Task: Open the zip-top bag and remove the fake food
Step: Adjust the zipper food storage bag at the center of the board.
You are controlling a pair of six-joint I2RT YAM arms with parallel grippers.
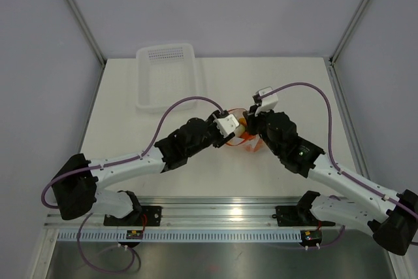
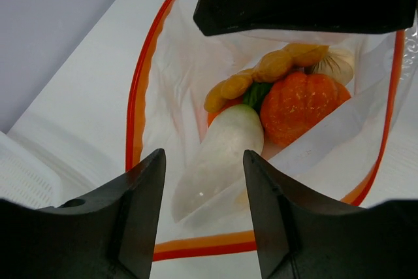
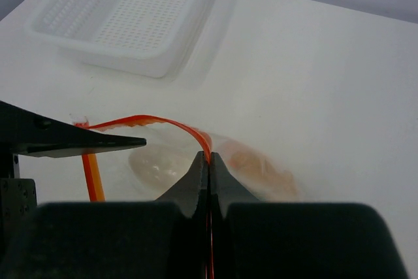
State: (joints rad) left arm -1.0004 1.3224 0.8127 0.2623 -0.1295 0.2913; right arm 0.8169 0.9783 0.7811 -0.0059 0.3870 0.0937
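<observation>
basket: white basket (image 1: 166,73), perforated, sits on the far left part of the table (image 1: 124,129), well apart from both grippers
left arm: left arm (image 1: 124,164) reaches from the near left corner towards the middle of the table
left gripper: left gripper (image 2: 204,158) is at the mouth of the bag, jaws apart with nothing clamped between them; the near run of the zipper strip crosses below the gap
bag: zip-top bag (image 2: 170,96), clear plastic, is held up over the middle of the table between the two grippers, its mouth spread into a wide loop
zipper strip: red-orange zipper strip (image 2: 134,109) rims the open mouth
food: fake food (image 2: 274,102) is all inside the bag, bunched towards its far end
radish: white radish piece (image 2: 222,155) lies nearest the mouth, seen between the left fingers, its green top (image 2: 256,93) pointing inward
orange piece: ribbed orange ball (image 2: 302,106) touches the radish's green top on the right
yellow pieces: yellow pieces (image 2: 261,73) lie in a row just behind the radish and the ball
right gripper: right gripper (image 3: 209,160) has its jaws pressed together on the zipper strip, holding that edge raised above the table
right arm: right arm (image 1: 353,184) comes in from the near right corner
</observation>
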